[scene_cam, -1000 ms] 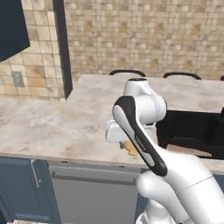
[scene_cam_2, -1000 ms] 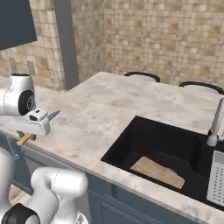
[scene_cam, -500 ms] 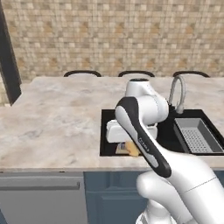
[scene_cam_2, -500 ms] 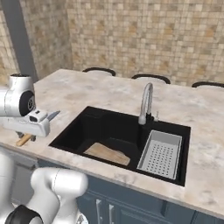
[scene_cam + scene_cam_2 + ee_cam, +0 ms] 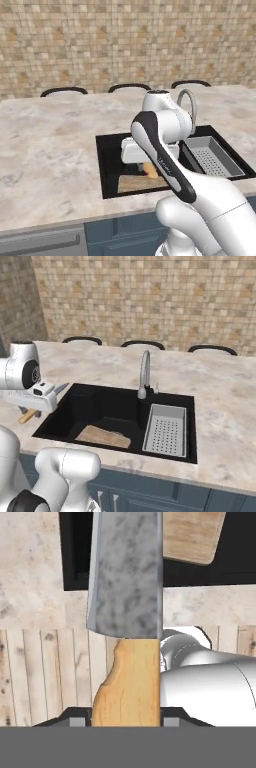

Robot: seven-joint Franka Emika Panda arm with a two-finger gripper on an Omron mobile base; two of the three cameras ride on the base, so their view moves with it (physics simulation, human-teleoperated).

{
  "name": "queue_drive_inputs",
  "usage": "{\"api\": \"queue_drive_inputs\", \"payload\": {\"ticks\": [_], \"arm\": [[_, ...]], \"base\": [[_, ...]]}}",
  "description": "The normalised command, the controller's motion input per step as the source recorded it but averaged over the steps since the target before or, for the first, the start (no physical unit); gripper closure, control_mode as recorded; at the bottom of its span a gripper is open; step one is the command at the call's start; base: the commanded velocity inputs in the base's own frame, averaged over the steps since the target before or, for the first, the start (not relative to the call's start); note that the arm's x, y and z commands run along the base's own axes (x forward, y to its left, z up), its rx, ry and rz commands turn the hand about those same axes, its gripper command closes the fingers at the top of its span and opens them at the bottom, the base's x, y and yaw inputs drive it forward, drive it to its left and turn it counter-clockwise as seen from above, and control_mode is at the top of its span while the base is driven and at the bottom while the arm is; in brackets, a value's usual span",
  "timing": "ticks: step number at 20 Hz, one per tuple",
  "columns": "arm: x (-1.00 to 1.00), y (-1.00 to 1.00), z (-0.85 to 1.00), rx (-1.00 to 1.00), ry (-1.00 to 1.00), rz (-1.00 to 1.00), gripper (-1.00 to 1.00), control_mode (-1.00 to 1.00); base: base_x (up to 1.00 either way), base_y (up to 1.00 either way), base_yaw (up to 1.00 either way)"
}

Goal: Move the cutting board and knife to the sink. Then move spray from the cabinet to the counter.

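The claw (image 5: 127, 719) is clenched on the knife (image 5: 126, 612) by its orange-tan handle, grey blade pointing away from the hand, held above the near front edge of the beige marbled surface (image 5: 225, 406) at the sink's near left corner. In the black sink (image 5: 100, 406) the cutting board (image 5: 102, 436) lies flat on the basin floor against the front wall. A grey perforated rack (image 5: 166, 428) fills the basin's right part. The silver gooseneck faucet (image 5: 144, 373) rises at the back rim. Three dark chair backs (image 5: 142, 344) line the surface's far edge, before a tan tiled wall (image 5: 150, 296).
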Motion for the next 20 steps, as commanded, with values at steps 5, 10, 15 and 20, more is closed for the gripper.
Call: {"api": "queue_drive_inputs", "payload": {"ticks": [5, 10, 15, 20], "arm": [[0.00, 0.00, 0.00, 0.00, 0.00, 0.00, 1.00, 1.00], [0.00, 0.00, 0.00, 0.00, 0.00, 0.00, 1.00, 1.00], [0.00, 0.00, 0.00, 0.00, 0.00, 0.00, 1.00, 1.00], [0.50, 0.00, 0.05, 0.00, 0.29, 0.00, 1.00, -1.00]], "base": [[0.00, 0.00, -0.01], [0.00, 0.00, 0.00], [0.00, 0.00, 0.00], [0.00, 0.00, 0.00]]}}
